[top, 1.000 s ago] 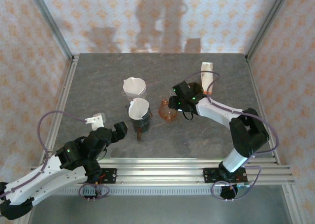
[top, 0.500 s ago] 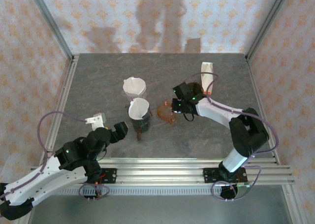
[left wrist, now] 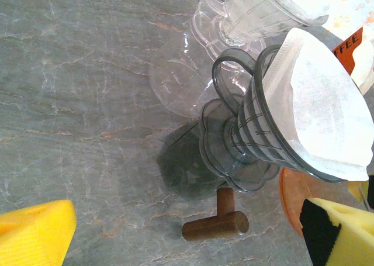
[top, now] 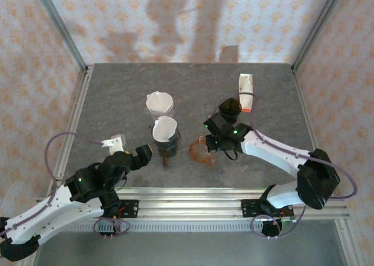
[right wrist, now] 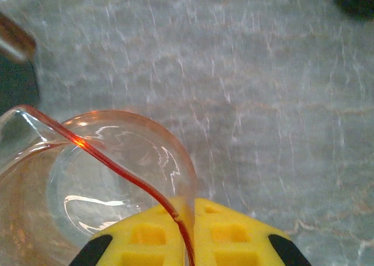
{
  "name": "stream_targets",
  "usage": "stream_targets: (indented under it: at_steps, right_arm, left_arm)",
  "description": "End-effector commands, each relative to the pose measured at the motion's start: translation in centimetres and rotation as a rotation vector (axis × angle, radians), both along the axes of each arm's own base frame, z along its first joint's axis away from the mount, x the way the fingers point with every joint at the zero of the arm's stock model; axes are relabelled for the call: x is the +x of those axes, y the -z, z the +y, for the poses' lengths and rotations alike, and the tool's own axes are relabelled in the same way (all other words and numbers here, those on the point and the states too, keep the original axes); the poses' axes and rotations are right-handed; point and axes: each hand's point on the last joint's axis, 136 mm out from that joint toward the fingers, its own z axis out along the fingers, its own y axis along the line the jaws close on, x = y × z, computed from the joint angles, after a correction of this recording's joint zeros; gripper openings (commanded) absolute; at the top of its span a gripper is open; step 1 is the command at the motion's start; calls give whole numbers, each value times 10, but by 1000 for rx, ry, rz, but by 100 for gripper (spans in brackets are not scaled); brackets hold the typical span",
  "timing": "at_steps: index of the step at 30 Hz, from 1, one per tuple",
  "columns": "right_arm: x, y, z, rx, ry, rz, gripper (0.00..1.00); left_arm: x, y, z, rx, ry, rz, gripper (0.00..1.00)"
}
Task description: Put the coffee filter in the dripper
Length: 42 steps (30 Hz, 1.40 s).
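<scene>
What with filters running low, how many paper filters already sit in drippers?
2: one in the clear dripper at the back, one in the grey dripper just in front. The orange dripper is empty.

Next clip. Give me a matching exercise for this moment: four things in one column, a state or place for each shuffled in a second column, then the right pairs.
Things
1. orange dripper
2. grey dripper
3. left gripper
4. white packet

States or places
A. open, holding nothing
B. towards the far right of the table
C. rim pinched by the right gripper
D. has a white paper filter sitting in it

Pairs: 1-C, 2-D, 3-A, 4-B
</scene>
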Motion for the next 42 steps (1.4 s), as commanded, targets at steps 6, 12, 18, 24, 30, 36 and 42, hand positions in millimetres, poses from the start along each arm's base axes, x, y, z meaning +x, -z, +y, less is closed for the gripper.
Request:
stream_targets:
  at_steps: [6,12,18,24,30,36,42]
  right_arm:
    - [-20,12,-21,-131,-2,-27,10]
    - [-19,17,-14,-111,5,-40,17]
    - [-19,17,-11,-96,9,-38,28]
    - [-14,5,-15,-91,44,-78,44]
    - [9,-24,-32,-40,130,-140,56]
    - [60,-48,-63,120,354,-185,64]
    - [120,-44,-95,176,566,-176,65]
  left_arm:
    - [2,-3,2,-11,-16,-18,100]
    - [2,-3,2,-12,-17,-17,100]
    - [2,0,2,-3,-19,-11,100]
    - [2,-3,6,5,-27,-19,100]
    - [2,-2,8,13,-34,-18,100]
    - [2,0,6,2,-32,-13,100]
    - [0,0,7,-7,-31,-14,100]
